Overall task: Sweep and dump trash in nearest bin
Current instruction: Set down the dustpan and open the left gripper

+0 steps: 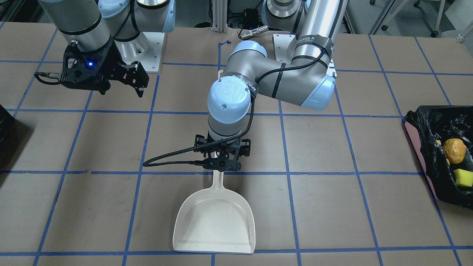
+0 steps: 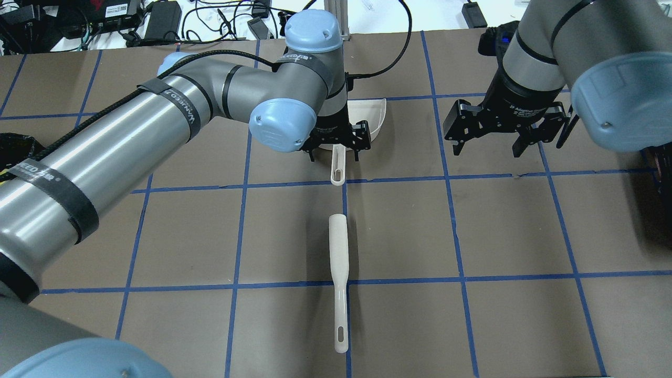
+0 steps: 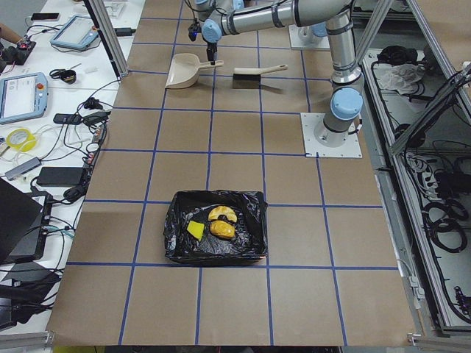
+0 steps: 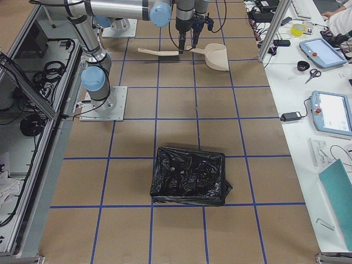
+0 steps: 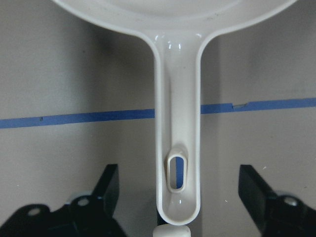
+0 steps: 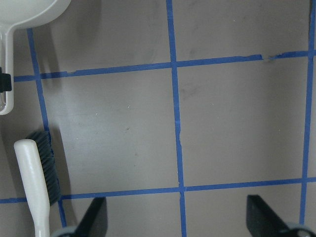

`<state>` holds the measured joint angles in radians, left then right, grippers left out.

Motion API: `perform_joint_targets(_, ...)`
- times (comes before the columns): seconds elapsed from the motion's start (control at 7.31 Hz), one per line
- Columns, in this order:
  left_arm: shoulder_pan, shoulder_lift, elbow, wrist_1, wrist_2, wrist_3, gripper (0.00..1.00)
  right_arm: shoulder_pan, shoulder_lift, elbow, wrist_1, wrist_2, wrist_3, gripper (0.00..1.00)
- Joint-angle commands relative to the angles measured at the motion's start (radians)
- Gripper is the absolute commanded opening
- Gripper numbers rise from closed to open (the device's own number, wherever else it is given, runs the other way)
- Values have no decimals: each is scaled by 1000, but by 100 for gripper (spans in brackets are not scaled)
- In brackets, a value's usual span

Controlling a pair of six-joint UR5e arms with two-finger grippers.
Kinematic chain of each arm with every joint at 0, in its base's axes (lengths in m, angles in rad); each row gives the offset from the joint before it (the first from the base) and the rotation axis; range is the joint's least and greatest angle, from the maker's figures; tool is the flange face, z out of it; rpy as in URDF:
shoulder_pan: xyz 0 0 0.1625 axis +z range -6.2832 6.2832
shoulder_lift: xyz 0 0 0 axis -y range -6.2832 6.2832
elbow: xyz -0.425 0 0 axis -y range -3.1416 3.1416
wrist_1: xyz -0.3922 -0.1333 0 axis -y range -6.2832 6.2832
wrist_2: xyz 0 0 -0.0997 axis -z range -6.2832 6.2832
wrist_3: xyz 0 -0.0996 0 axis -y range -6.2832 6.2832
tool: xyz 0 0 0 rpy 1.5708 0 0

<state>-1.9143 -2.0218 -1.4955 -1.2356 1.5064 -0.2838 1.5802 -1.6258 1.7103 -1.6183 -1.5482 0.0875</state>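
Trash [image 1: 454, 149] is lying inside the bin [image 3: 176, 243] while both grippers are hovering open over the brown, blue-gridded worktop [image 2: 499, 231].

Toward the worktop's left end, the black-lined bin is holding an orange-brown lump and a yellow sponge piece. At the middle, nearer the operators' long edge, the left gripper [image 2: 335, 153] is sitting low over the handle of a cream dustpan [image 1: 214, 218], jaws spread wide on either side and not touching it. A cream brush [image 2: 338, 252] is lying in line with that handle, toward the robot's edge, apart from it. Farther right, the right gripper [image 2: 488, 147] is hanging above the worktop, jaws wide, gripping nothing.
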Motion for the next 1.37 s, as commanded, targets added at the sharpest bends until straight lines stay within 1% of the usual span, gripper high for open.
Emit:
perform_joint_targets(0.0, 68, 124, -5, -68, 12, 5, 100, 0, -8, 9, 3, -1, 1, 100)
perform_joint_targets(0.27, 150, 256, -15, -257, 17, 6, 100, 0, -6, 8, 3, -1, 0, 100)
perform_joint_targets(0.41, 152, 320, -16, -357, 17, 6, 100, 0, -6, 8, 3, -1, 0, 100)
perform_joint_targets(0.55, 152, 380, -22, -430, 17, 5, 100, 0, -6, 8, 2, -1, 0, 100)
perform_joint_targets(0.68, 144, 417, -57, -520, 15, -14, 98, 0, -6, 5, 1, -1, 0, 100)
perform_joint_targets(0.82, 146, 455, -101, -521, 14, -11, 96, 0, -6, 3, 1, -1, 0, 100)
perform_joint_targets(0.96, 152, 478, -103, -519, 15, -8, 97, 0, -6, 3, 1, -1, 0, 100)
perform_joint_targets(1.09, 179, 495, -97, -504, 21, 35, 97, 0, -6, 3, 3, -3, 0, 100)
perform_joint_targets(1.23, 249, 508, -88, -477, 47, 146, 97, 0, -6, 3, 3, -7, 0, 100)
